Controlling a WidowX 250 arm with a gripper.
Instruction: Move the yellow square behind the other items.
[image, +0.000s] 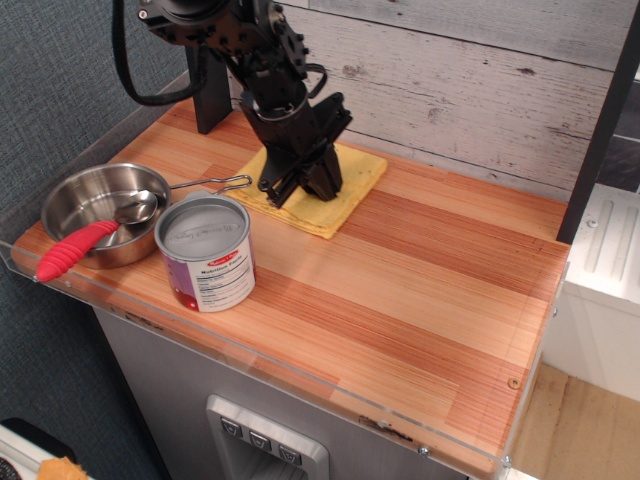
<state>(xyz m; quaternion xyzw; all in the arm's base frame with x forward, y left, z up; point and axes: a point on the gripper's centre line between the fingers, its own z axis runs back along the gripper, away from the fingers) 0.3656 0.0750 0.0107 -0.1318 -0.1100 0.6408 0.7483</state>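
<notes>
The yellow square (340, 195) lies flat on the wooden counter near the back wall, behind and to the right of the can. My black gripper (302, 188) points down onto its middle, fingers close together and pressed on the cloth. The tin can (205, 252) with a silver top and purple-white label stands at the front left. The steel saucepan (100, 210) sits left of it, wire handle pointing right. The red-handled spoon (78, 248) rests in the pan.
A black post (208, 95) stands at the back left by the plank wall. A clear acrylic lip (300, 372) runs along the counter's front edge. A white appliance (605, 270) stands to the right.
</notes>
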